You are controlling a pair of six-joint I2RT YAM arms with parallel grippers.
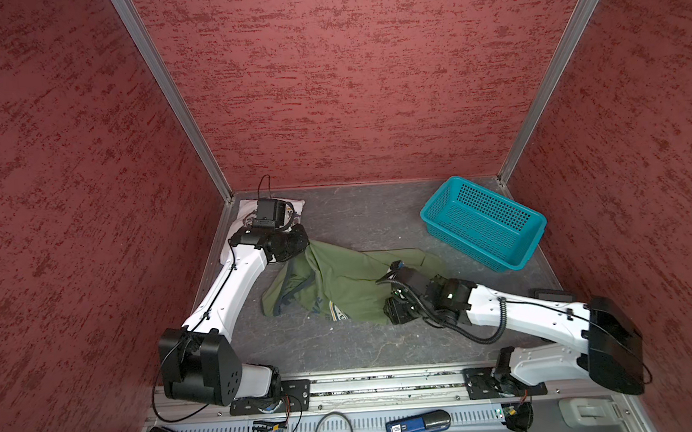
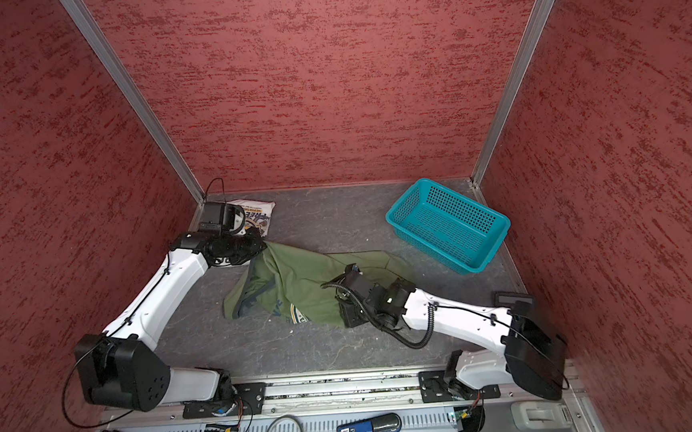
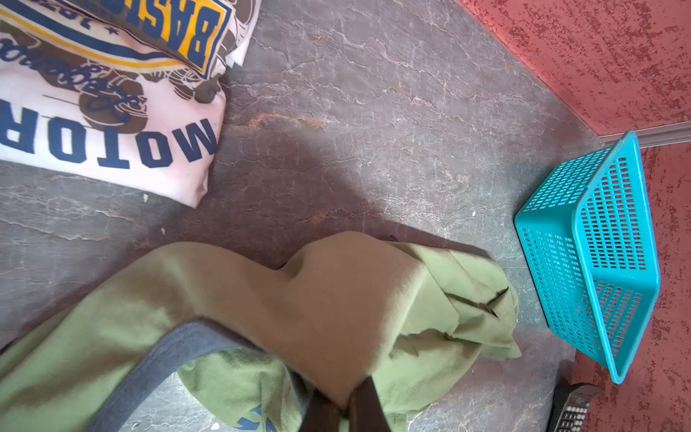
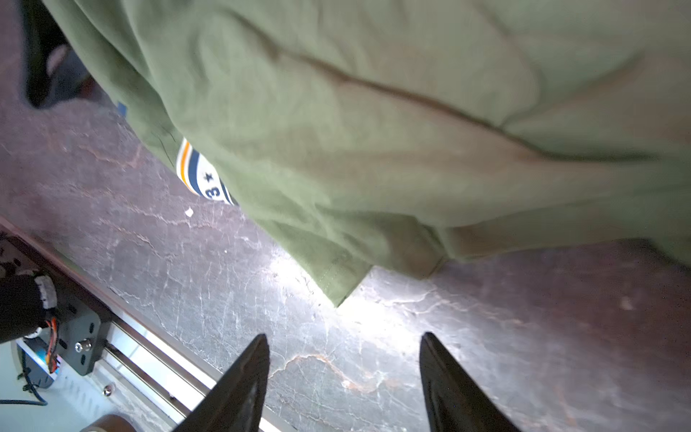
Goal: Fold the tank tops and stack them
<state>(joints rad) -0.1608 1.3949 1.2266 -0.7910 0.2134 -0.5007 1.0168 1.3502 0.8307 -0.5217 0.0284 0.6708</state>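
L pincer (image 3: 342, 402) tight on olive top (image 1: 340, 280), R pincer (image 4: 344, 336) agape

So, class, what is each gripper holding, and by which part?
Left gripper pinches the olive tank top by a bunched fold beside its dark-trimmed opening; right gripper is open, empty.

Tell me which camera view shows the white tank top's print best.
The left wrist view: the white tank top lies close, lettering large, legible. In both top views it is small and partly hidden by the left arm. The right wrist view misses it.
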